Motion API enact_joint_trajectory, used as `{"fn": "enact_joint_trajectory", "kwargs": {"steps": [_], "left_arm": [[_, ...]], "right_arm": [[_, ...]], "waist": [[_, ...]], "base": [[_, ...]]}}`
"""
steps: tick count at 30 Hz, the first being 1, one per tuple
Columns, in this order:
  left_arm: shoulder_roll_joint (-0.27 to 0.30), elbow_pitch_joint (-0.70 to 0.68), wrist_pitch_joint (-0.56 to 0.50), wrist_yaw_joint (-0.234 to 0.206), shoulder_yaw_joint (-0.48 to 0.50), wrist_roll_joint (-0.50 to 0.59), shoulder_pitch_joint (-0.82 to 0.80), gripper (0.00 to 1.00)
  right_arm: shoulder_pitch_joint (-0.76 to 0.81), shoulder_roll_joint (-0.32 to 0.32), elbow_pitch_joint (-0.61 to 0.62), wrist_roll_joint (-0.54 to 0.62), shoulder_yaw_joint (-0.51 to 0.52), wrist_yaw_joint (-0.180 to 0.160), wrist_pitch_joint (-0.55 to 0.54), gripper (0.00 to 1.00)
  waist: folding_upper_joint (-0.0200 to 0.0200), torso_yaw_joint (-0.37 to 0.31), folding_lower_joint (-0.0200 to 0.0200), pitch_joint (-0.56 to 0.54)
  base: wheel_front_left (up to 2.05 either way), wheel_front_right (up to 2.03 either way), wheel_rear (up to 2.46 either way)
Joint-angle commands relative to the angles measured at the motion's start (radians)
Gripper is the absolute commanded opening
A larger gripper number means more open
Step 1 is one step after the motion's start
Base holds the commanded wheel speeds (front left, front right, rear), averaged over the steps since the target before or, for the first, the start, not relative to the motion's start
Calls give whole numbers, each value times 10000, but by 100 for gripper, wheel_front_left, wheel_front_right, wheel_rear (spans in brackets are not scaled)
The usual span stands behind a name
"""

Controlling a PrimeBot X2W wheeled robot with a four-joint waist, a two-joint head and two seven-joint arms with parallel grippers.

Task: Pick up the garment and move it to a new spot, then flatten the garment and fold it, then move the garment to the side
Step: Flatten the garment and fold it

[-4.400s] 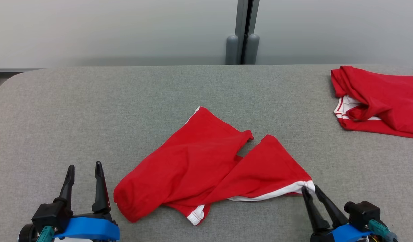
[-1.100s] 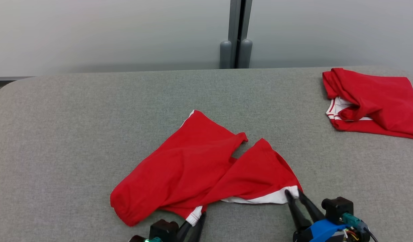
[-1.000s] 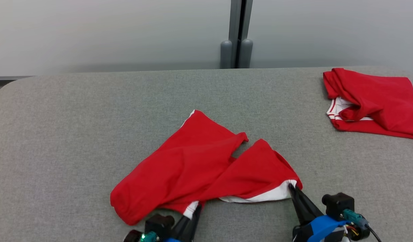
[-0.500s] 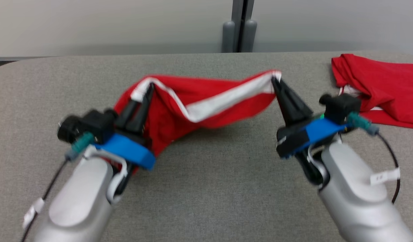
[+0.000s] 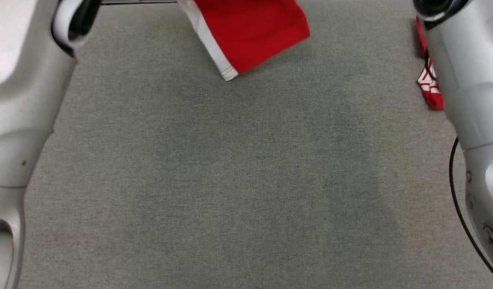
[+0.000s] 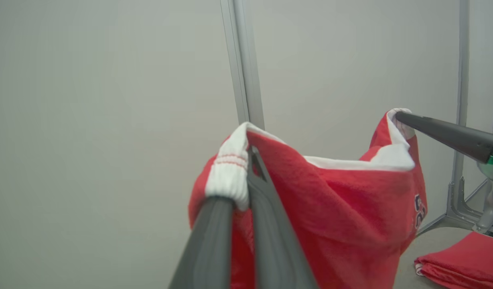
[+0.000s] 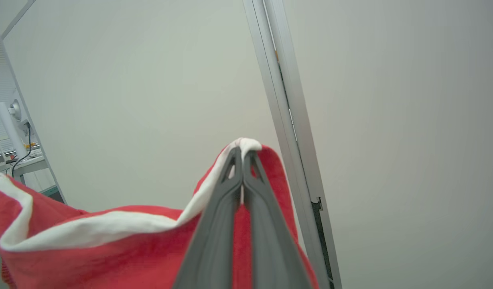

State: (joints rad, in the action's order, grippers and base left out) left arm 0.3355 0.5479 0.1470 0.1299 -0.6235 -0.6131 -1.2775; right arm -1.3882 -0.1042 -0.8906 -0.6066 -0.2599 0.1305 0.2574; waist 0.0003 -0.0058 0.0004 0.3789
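Holds the red garment [image 6: 330, 208] up off the grey table [image 5: 246, 180] by two corners of its white-banded edge. Pinches one corner, a ribbed white cuff, in the left gripper [image 6: 242, 176], with fingers nearly together and the cloth wrapped over the tip of one and pressed against the other. Pinches the other corner in the right gripper [image 7: 242, 154], with fingers squeezed fully together and white trim bunched at the very tips. Lets the white band sag between the two grippers and the red body hang below both. Shows, from the head, a lower flap of it dangling over the far part of the table, between the pale left forearm [image 5: 21, 100] and right forearm [image 5: 471, 80]. Leaves a second red garment [image 6: 463, 261] lying on the table below the right gripper, well apart from the held one. Faces a pale wall and a metal post [image 7: 282, 100] beyond both sets of fingertips.
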Motion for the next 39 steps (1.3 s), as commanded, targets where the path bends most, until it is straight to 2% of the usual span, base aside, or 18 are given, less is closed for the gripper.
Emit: {"fn": "enact_joint_trajectory", "kwargs": {"steps": [1,6,12,17,23,28,35,39], "left_arm": [[-4,296,186,8,-241,-160,-675,0],[-101,1139,712,9,-802,-746,-1734,0],[-43,1394,1122,9,-1424,-1451,-744,0],[46,495,1190,9,-1126,-1493,1436,0],[-13,-1121,1188,-246,-96,-614,5200,0],[-145,-2067,1189,-399,286,17,8067,0],[-300,-2501,1190,-558,599,514,10947,0],[-310,-2580,1190,-565,622,721,11887,0]], "right_arm": [[-535,-34,-187,131,5,4,65,0],[-1186,-187,21,469,321,4,83,0],[344,-165,788,707,-343,4,80,0],[2740,-309,1763,407,-888,4,83,0],[6050,-727,3101,8,-1470,4,83,0],[8559,-1107,4053,-329,-1702,4,82,0],[11460,-1569,5063,-748,-1764,5,83,0],[12632,-1742,5513,-702,-1817,4,84,0]], "waist": [[-3,-49,-4,163],[-3,-226,-4,395],[-3,-259,-4,377],[-3,-229,-4,161],[-3,-223,-4,-388],[-3,-225,-4,-1034],[-3,-117,-4,-2039],[-3,-95,-4,-2465]], "base": [[0,0,0],[0,0,0],[0,0,0],[0,0,0],[0,0,0],[0,0,0],[0,0,0],[0,0,0]]}}
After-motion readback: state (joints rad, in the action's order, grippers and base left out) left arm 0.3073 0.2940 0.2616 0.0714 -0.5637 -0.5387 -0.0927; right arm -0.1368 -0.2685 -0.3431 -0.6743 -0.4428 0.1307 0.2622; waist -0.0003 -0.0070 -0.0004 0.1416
